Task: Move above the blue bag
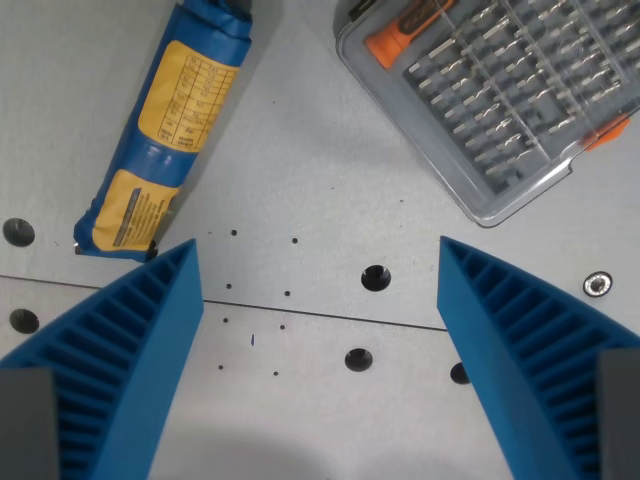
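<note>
My end effector [320, 300] is spread wide and holds nothing over the bare table [310, 190] — the blue bag [165, 130] lies off toward the wrist view's upper left, so I am not over it yet.

This looks like a workshop or robotics lab: a grey metal table [300, 150] with drilled mounting holes [375, 277] and a clear screwdriver bit case [500, 90] at its far right corner.

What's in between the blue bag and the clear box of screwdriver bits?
Nothing: in the wrist view only bare grey table with small specks separates the blue bag from the bit case.
</note>
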`<move>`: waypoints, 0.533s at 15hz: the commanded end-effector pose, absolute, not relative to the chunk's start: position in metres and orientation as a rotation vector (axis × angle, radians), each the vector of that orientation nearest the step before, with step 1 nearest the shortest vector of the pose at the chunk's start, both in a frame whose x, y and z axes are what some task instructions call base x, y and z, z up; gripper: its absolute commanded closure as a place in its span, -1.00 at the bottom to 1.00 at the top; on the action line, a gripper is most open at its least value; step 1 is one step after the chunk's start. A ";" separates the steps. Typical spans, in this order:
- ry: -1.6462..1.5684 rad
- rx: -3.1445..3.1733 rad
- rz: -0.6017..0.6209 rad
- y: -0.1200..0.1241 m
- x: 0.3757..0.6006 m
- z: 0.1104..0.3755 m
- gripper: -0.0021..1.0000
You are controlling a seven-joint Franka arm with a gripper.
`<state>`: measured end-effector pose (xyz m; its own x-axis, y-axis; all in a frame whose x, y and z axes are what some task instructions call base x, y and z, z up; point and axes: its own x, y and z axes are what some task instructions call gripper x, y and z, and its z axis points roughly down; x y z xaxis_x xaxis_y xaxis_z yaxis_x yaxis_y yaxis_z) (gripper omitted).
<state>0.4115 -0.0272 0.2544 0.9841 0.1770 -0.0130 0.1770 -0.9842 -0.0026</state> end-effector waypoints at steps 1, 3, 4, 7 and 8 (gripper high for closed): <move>-0.205 -3.136 0.011 -0.025 0.412 0.253 -1.00; -0.163 -3.140 0.003 -0.023 0.412 0.251 -1.00; -0.143 -3.142 -0.004 -0.022 0.412 0.249 -1.00; -0.067 -3.147 -0.027 -0.017 0.412 0.243 -1.00; -0.041 -3.147 -0.036 -0.015 0.412 0.240 -1.00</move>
